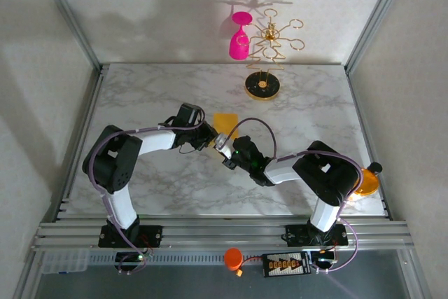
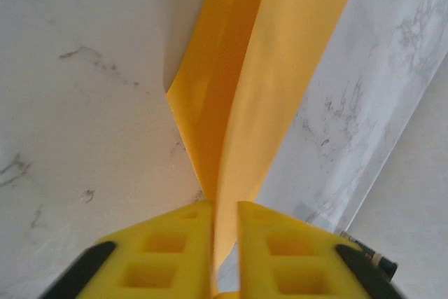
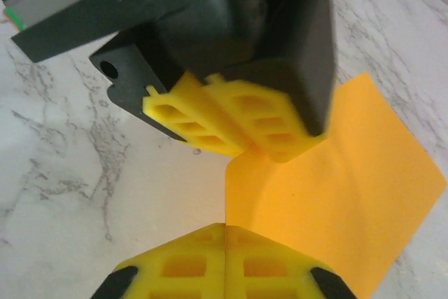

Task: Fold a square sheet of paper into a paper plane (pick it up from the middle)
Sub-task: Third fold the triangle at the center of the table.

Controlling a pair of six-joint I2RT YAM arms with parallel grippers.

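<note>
Reaching inward in front of the gold stand (image 1: 263,87), the left gripper (image 2: 225,209) is opening slightly around the square sheet of paper (image 2: 280,68). The right gripper (image 3: 225,234) is angling in opposite it, jaws closed.

A robotics lab test cell is indicated: the marble-patterned table (image 1: 175,194) is enclosed by aluminium profile posts (image 1: 68,15) and white panels (image 1: 154,5), and slotted aluminium rails (image 1: 224,232) are laid along its near edge.
</note>
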